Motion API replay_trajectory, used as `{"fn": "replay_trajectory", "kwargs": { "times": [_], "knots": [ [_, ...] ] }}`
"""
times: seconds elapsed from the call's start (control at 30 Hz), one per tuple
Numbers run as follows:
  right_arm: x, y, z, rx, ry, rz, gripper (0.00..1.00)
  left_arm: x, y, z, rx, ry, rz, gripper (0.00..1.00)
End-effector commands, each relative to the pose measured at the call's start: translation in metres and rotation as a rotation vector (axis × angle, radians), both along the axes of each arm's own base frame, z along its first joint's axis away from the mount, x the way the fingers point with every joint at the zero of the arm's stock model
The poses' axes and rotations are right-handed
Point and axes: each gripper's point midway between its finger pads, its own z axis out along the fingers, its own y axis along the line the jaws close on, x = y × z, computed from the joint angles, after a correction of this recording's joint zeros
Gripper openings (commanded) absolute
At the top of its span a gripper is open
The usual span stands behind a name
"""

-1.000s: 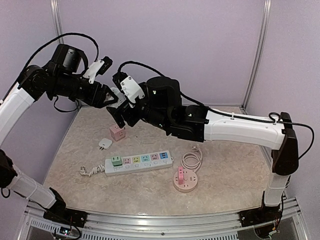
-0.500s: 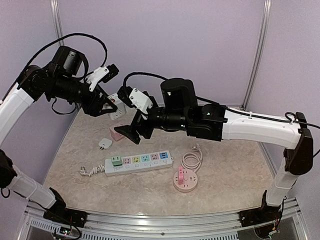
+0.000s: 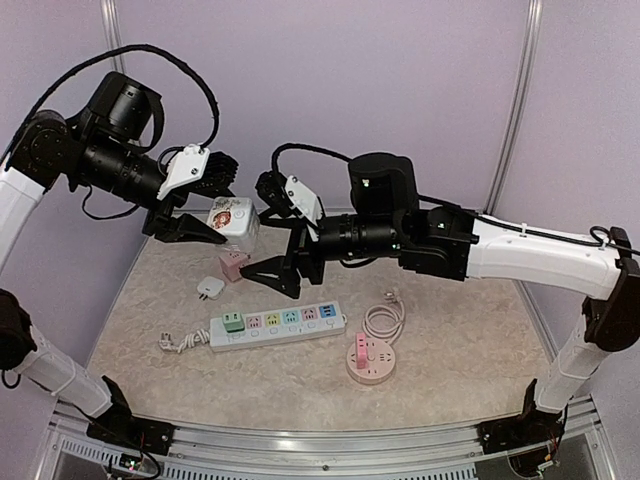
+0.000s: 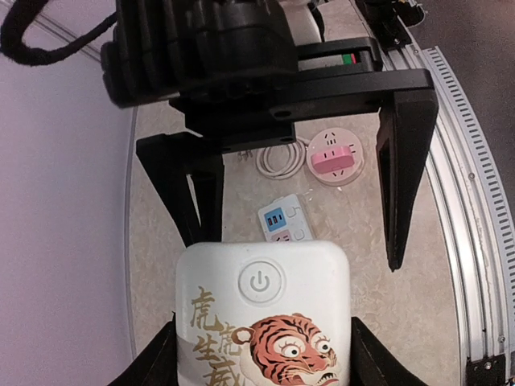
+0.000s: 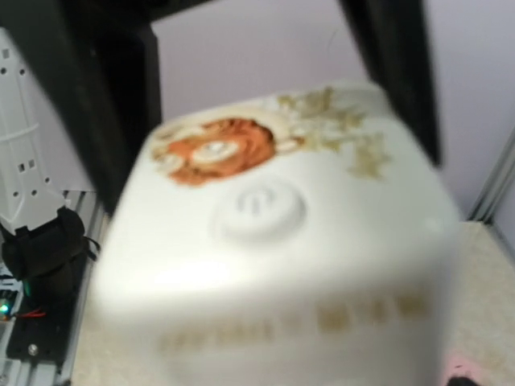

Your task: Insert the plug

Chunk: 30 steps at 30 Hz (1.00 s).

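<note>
Up in the air, at the left of the top view, the left gripper (image 3: 218,222) pinched a white cube-shaped plug block with a tiger picture (image 3: 236,220). The right gripper (image 3: 285,265) was just beside the block, with its two black fingers (image 4: 402,161) spread wide and nothing in them.

The top view showed the whole sandy table top (image 3: 460,340). The left wrist view showed the round power button (image 4: 259,282) on the block and only the end of the long strip, low behind it. The right wrist view was blurry, and the block filled about half of it.

Counting up, there were two arms and two grippers. There was one tiger block, held off the table. On the table lay one long white power strip with coloured sockets (image 3: 278,324) in the middle. One round pink socket (image 3: 370,358) sat to its right, with one coiled white cord (image 3: 385,320) above it. One small pink cube (image 3: 232,264) and one small white plug (image 3: 208,288) sat close together above the strip's left end.
</note>
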Motion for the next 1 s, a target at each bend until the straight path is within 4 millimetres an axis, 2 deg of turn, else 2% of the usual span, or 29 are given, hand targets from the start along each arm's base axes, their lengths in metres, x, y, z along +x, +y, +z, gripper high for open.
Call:
{"fn": "replay_trajectory", "kwargs": {
  "times": [0.0,0.17,0.3,0.37,0.53,0.6,0.63,0.67,0.7,0.77,0.8,0.9,0.97],
  "knots": [
    [0.004,0.012,0.011,0.078,0.038,0.018,0.99,-0.036,0.022,-0.035,0.162,0.167,-0.082,0.0],
    [0.009,0.011,0.02,0.111,0.02,-0.003,0.99,-0.041,0.023,-0.039,0.174,0.191,-0.099,0.0],
    [0.012,0.012,0.025,0.135,0.01,-0.02,0.86,-0.041,0.021,-0.041,0.17,0.209,-0.098,0.0],
    [0.012,0.013,0.025,0.14,0.013,-0.016,0.72,-0.042,0.02,-0.041,0.169,0.215,-0.1,0.0],
    [0.008,0.018,0.021,0.137,0.024,0.017,0.25,-0.043,0.018,-0.038,0.149,0.231,-0.09,0.0],
    [0.008,0.018,0.021,0.143,0.027,0.018,0.02,-0.041,0.017,-0.035,0.129,0.237,-0.069,0.0],
    [0.01,0.017,0.022,0.148,0.028,0.001,0.0,-0.035,0.016,-0.033,0.118,0.227,-0.036,0.02],
    [0.014,0.016,0.022,0.157,0.03,-0.023,0.0,-0.028,0.015,-0.029,0.094,0.218,0.012,0.1],
    [0.017,0.013,0.022,0.17,0.031,-0.052,0.0,-0.022,0.014,-0.023,0.063,0.22,0.061,0.24],
    [0.025,0.007,0.03,0.237,0.023,-0.13,0.0,-0.006,0.012,-0.007,-0.028,0.221,0.159,0.79],
    [0.032,0.003,0.036,0.28,0.017,-0.201,0.0,0.003,0.012,0.003,-0.085,0.225,0.213,0.95],
    [0.058,-0.016,0.042,0.409,0.045,-0.465,0.0,0.027,0.017,0.037,-0.269,0.261,0.375,0.99],
    [0.074,-0.031,0.042,0.484,0.075,-0.642,0.0,0.039,0.019,0.051,-0.357,0.294,0.45,0.99]
  ]
}}
